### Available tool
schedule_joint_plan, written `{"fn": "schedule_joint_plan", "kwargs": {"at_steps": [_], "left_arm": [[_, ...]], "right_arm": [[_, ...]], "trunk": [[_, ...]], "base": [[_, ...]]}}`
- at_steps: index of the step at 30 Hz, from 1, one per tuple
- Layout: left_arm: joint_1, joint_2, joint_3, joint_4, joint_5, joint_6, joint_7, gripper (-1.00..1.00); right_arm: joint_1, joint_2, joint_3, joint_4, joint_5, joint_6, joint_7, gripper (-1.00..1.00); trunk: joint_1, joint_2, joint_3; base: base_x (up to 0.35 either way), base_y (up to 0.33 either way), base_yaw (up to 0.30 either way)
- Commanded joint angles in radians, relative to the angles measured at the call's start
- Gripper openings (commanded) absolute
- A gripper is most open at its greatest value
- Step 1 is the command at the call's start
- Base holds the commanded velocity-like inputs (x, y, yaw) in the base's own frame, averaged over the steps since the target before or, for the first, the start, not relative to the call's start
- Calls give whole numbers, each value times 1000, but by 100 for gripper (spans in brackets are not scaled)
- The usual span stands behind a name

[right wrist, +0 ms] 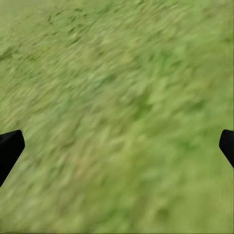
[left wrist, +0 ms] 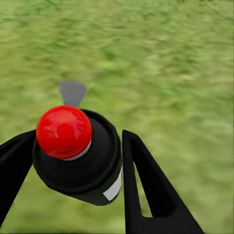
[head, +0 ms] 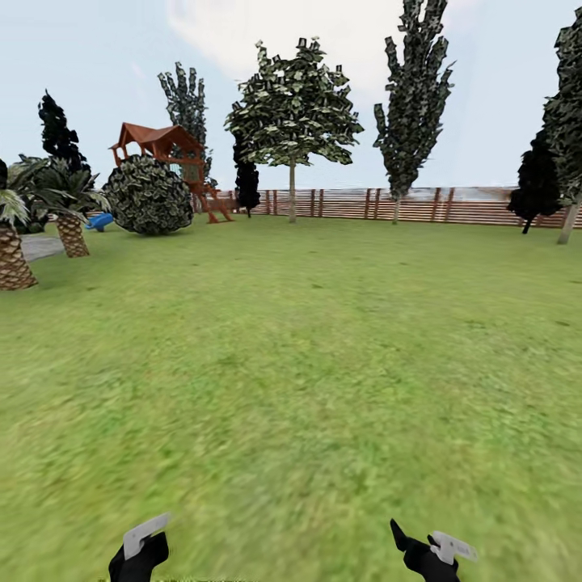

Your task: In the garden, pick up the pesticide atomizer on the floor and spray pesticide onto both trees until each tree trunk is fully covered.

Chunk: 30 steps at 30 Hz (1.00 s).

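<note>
Pesticide atomizer (left wrist: pixel 78 156), red cap up, is sitting clamped between the left gripper (left wrist: pixel 73 161) jaws, ready for spraying, while the right gripper (right wrist: pixel 117 146) jaws are hanging wide and empty over the lawn (head: pixel 307 339), trees (head: pixel 293 113) well ahead.

We're looking out over a wide green lawn (head: pixel 307 364), blurred in the foreground, running back to a brown slatted wooden fence (head: pixel 404 204) along the far edge. At far left we have a wooden playset (head: pixel 166 153) with a reddish roof, a round dark bush (head: pixel 148 195) in front of it, something blue (head: pixel 99 220) low beside that. Palm-like plants (head: pixel 48 210) crowd the left edge by a grey paved patch (head: pixel 39 246). Dark narrow conifers (head: pixel 58 133) rise behind, under a pale blue sky (head: pixel 97 48) with soft white cloud (head: pixel 242 24).
</note>
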Motion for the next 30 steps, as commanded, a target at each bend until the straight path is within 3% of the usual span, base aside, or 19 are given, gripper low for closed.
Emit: {"fn": "schedule_joint_plan", "kwargs": {"at_steps": [1,8,20,23,30], "left_arm": [[0,0,-1,0,0,0,0,-100],[0,0,0,0,0,0,0,-100],[0,0,0,0,0,0,0,-100],[0,-14,0,0,0,1,0,-100],[2,-18,-1,0,0,0,-1,-100]], "right_arm": [[0,0,0,0,0,0,0,100],[0,0,0,0,0,0,0,100],[0,0,0,0,-1,0,0,100],[0,0,0,0,-1,0,0,100],[0,0,0,0,-1,0,0,100]], "trunk": [[0,0,0],[0,0,0],[0,0,0],[0,0,0],[0,0,0]], "base": [[0,0,281],[69,0,224],[324,0,7],[332,0,0],[332,0,0]]}}
